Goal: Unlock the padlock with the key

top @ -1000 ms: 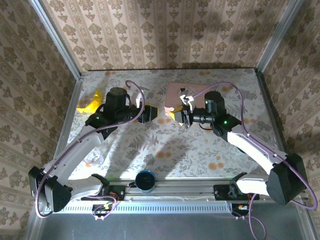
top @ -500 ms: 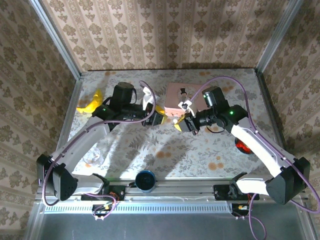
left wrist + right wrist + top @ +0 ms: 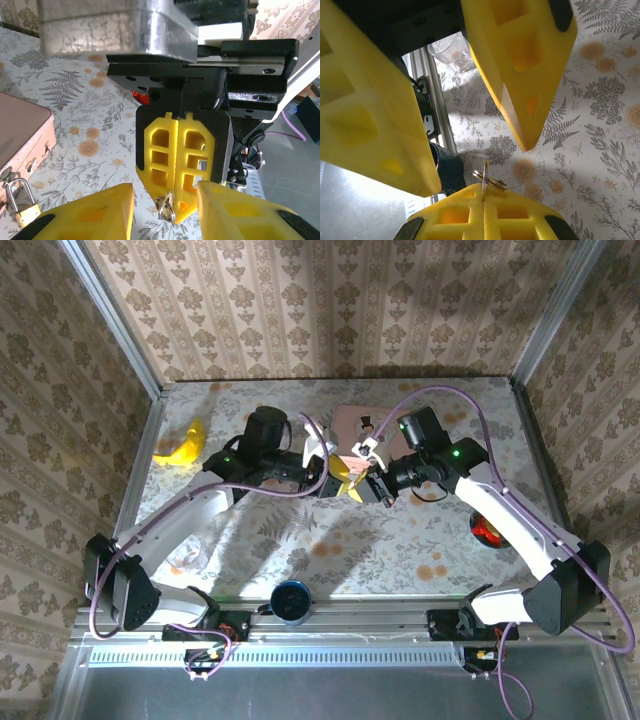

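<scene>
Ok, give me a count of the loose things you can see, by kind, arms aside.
padlock: 1
key: 1
banana: 1
pink box: 1
clear glass: 1
dark round cup: 1
red object: 1
total: 7

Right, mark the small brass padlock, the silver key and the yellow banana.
small brass padlock (image 3: 26, 213): left wrist view, on its blocky body.
silver key (image 3: 165, 206): left wrist view, on its ringed end.
yellow banana (image 3: 184, 444): top external view, mid-curve.
</scene>
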